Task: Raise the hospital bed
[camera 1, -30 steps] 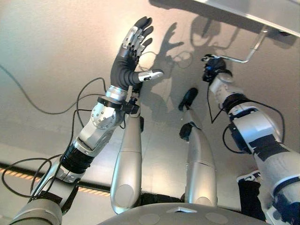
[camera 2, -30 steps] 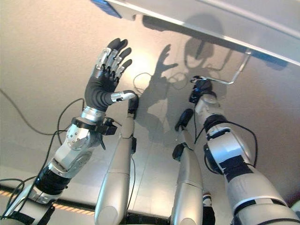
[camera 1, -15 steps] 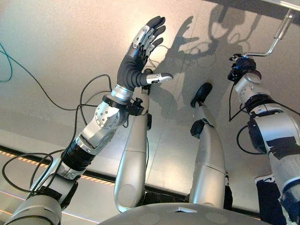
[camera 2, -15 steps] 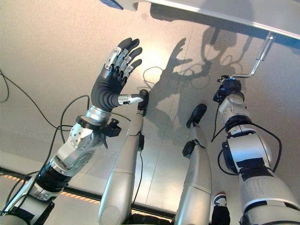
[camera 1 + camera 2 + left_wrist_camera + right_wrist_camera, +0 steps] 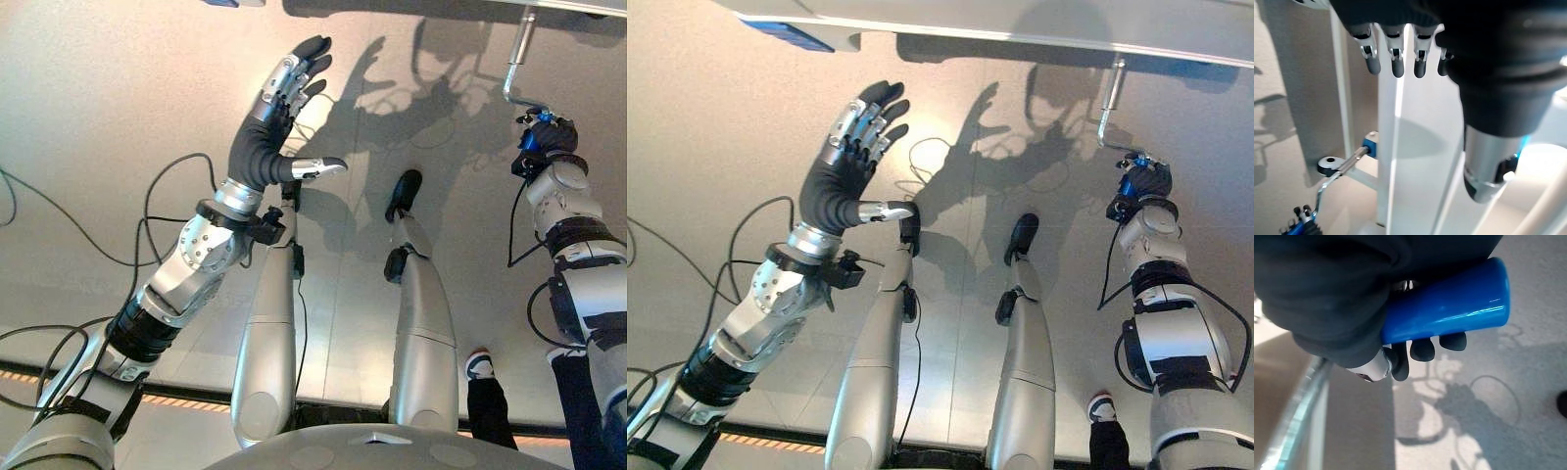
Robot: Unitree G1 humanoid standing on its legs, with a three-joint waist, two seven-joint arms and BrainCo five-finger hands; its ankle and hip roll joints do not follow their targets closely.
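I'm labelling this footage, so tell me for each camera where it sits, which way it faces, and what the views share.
Left eye view: on the head, facing down at the floor; open left hand raised, right hand on the crank.
Right eye view: beside it, same scene, bed frame above.
Left wrist view: along straight fingers toward the bed frame and crank.
Right wrist view: fingers curled round the blue handle.
Shared: the crank and its handle.

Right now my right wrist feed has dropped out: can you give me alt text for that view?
The right hand is curled round a glossy blue crank handle, its dark fingertips wrapping underneath it. Beyond lies pale floor with shadows, and a metal rail runs along one side.
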